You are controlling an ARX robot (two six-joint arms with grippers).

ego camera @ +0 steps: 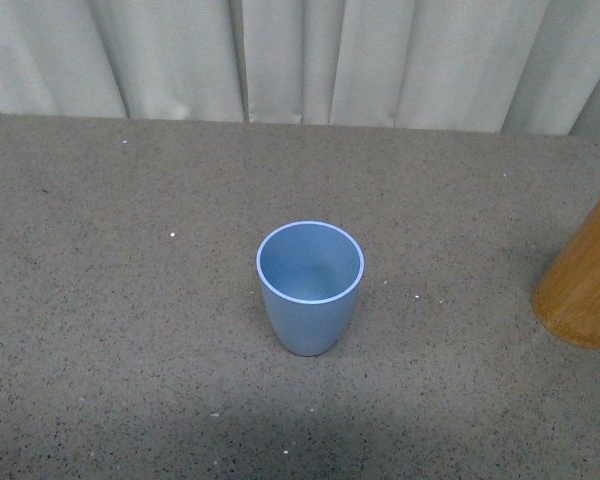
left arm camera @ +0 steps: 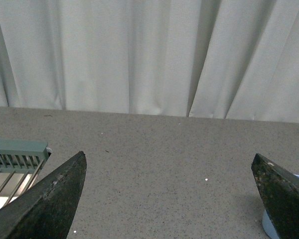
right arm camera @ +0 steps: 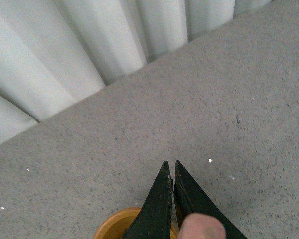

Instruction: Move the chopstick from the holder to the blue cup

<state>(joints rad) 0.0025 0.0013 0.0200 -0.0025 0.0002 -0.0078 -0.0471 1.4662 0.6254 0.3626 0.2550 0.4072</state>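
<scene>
The blue cup (ego camera: 310,288) stands upright and empty in the middle of the grey table. At the right edge of the front view is the orange-brown holder (ego camera: 585,285), partly cut off; neither arm shows there. In the right wrist view my right gripper (right arm camera: 171,164) is shut beside the chopstick (right arm camera: 199,227), whose rounded salmon-pink knob shows in front of the dark fingers, right over the holder's rim (right arm camera: 112,226). The rest of the stick is hidden. My left gripper (left arm camera: 169,154) is open and holds nothing, and a sliver of the blue cup (left arm camera: 267,226) shows beside one finger.
A pale pleated curtain (ego camera: 300,60) hangs along the table's far edge. A grey-green slatted rack (left arm camera: 15,154) sits beside the left gripper. The speckled grey tabletop (ego camera: 130,330) spreads around the cup.
</scene>
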